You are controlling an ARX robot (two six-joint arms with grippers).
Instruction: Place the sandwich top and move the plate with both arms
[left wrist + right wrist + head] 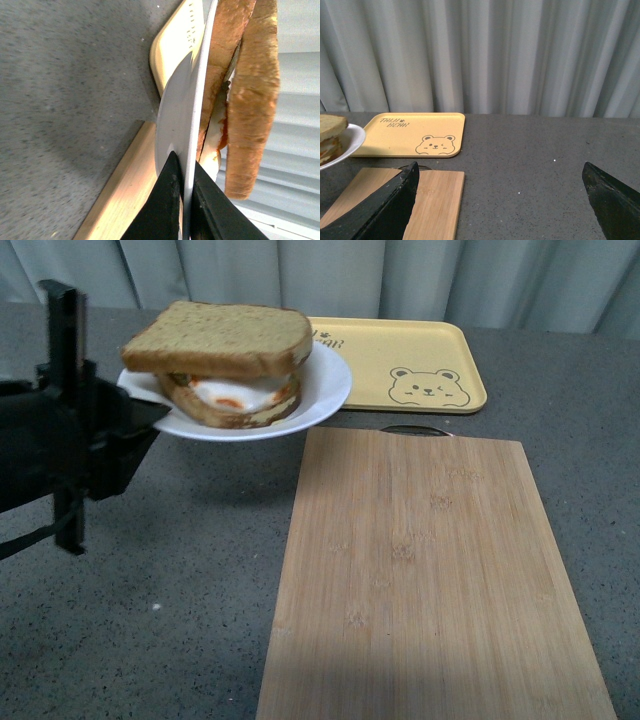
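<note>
Front: left gripper (pixel 138 408) holds plate (pixel 325 390) above tabletop (pixel 150 620); sandwich top (pixel 220 338) sits on egg slice (pixel 235 398).
Left wrist: fingers (pixel 165 200) pinching plate rim; hold it level.
Right wrist: right gripper (pixel 500 172) spread, empty, well apart from plate; should stay clear.

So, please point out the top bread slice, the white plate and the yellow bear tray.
top bread slice (pixel 220 338), front view, middle of upper face.
white plate (pixel 328 388), front view, bare right rim.
yellow bear tray (pixel 365 355), front view, plain surface beside the bear.
</note>
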